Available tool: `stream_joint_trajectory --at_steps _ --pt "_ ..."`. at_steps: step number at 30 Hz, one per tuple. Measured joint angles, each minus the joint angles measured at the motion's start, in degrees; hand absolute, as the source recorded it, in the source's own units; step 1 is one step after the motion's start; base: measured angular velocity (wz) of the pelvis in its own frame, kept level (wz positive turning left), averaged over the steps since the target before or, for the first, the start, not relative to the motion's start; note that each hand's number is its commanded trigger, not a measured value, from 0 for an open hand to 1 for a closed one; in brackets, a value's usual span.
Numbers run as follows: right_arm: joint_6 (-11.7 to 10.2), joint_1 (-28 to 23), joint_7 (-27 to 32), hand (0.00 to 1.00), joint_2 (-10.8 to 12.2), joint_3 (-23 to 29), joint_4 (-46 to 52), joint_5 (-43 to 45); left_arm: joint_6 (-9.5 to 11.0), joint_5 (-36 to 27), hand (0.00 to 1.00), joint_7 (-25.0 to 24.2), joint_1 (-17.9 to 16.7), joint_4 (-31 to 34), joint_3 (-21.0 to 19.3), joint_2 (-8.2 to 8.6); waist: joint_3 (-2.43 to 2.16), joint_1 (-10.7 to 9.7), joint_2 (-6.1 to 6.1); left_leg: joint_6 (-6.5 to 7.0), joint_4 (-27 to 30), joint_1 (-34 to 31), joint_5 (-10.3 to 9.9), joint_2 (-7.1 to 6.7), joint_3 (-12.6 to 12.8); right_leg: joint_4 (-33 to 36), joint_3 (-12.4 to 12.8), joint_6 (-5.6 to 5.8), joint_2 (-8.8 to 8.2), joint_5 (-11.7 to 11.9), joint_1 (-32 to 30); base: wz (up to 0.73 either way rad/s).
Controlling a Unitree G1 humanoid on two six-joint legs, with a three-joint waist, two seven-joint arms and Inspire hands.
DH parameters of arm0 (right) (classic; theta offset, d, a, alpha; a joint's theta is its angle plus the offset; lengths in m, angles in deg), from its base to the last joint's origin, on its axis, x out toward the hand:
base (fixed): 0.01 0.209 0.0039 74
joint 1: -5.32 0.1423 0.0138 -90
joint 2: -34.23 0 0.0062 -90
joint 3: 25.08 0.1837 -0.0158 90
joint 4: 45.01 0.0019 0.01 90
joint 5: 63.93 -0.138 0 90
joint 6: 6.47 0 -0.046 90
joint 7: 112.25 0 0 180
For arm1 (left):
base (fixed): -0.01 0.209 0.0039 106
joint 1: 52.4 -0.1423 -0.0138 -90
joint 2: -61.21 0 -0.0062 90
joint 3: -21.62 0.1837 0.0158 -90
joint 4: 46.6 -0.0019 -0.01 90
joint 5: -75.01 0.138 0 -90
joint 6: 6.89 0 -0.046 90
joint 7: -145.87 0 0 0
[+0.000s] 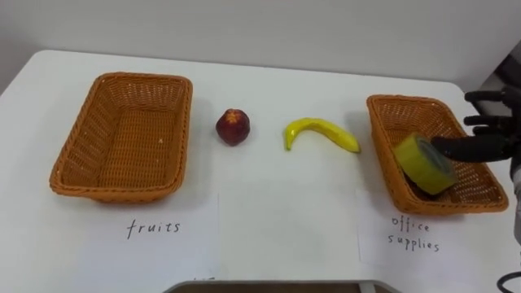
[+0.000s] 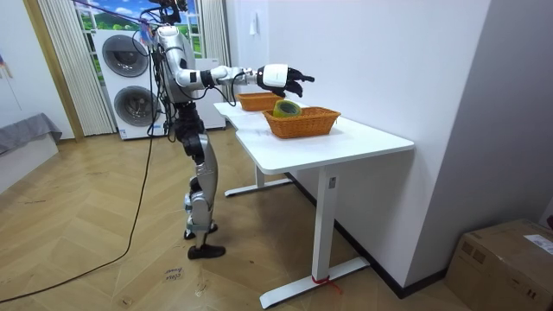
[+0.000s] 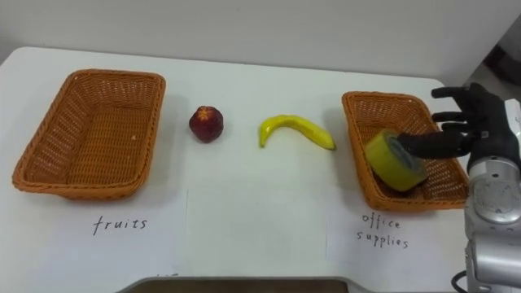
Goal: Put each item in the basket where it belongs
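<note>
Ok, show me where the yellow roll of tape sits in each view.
Left eye view: yellow roll of tape at right, inside the orange wicker basket.
Right eye view: tape at right, same basket.
Room view: tape upper centre, in the nearer basket.
Shared landmark: that basket.

We see two brown wicker baskets well apart on the white table. The left basket is empty. Between the baskets lie a dark red apple, nearer the left one, and a yellow banana, curved with its ends pointing toward us, just beside the right basket. In that basket a yellow-green roll of tape stands tilted on its edge near the front wall. Something dark seems to lie under it, though we cannot make it out.
</note>
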Motion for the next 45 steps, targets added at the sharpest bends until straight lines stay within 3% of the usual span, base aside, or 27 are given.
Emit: stream_joint_trajectory --at_steps 31,45 --pt "0.0 0.18 -3.89 0.0 0.0 -0.01 0.39 -0.01 -0.78 -0.06 0.0 0.42 1.13 0.84 -0.04 0.29 0.02 0.37 0.28 0.0 -0.21 0.14 0.0 0.0 0.22 0.01 1.04 0.0 0.2 0.0 -0.27 0.0" --pt "0.09 8.59 -4.57 0.0 -0.01 -0.35 5.2 -0.2 -0.85 -0.08 0.0 0.1 1.32 2.61 0.29 -0.37 -0.03 0.44 0.06 0.0 -0.18 0.12 0.03 0.0 0.53 0.13 1.0 0.0 0.24 0.0 0.02 0.0"
